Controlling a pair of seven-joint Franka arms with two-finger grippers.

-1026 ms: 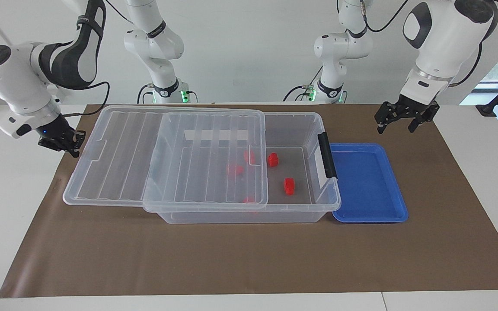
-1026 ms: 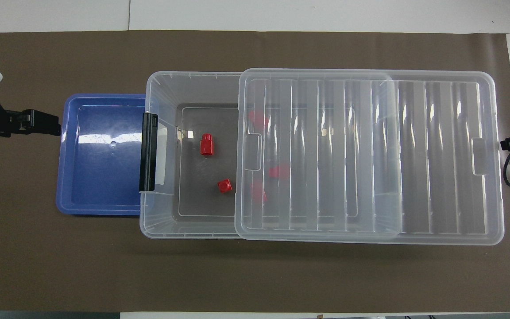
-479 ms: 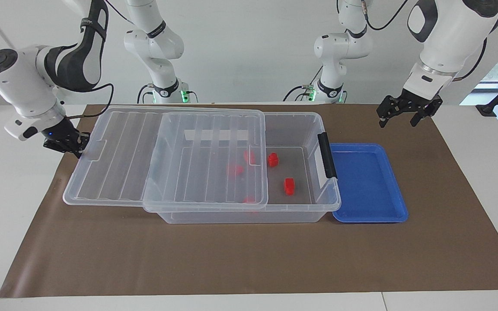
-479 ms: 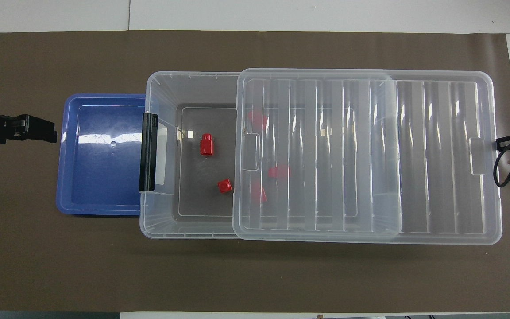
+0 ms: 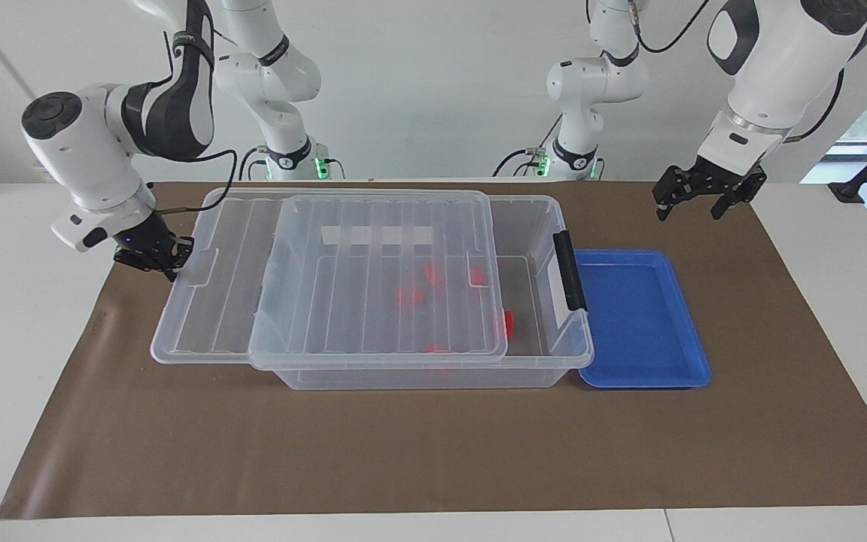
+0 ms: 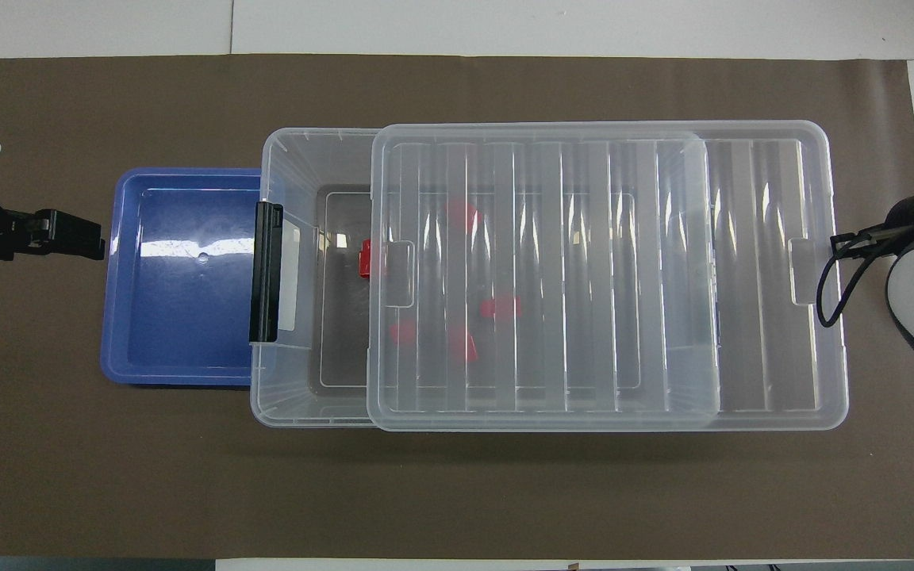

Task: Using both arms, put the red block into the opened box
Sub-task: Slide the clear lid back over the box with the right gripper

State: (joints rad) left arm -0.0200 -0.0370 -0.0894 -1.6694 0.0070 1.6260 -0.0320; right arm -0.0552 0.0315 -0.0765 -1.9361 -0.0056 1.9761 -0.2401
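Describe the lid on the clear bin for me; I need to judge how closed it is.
The lid is clear, translucent plastic with parallel ribs, a raised rim and a small tab at each short end. It lies flat on the clear bin, covering most of it; a strip stays open at the black latch bar. Its other end overhangs toward the right arm's end of the table, where the shut right claw is at its edge. Red blocks show blurred through it.

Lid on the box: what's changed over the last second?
The right gripper, shut, has pushed the lid along the box toward the blue tray, so it now covers most of the red blocks. The left gripper rose slightly, open, holding nothing. Box and tray stayed put.
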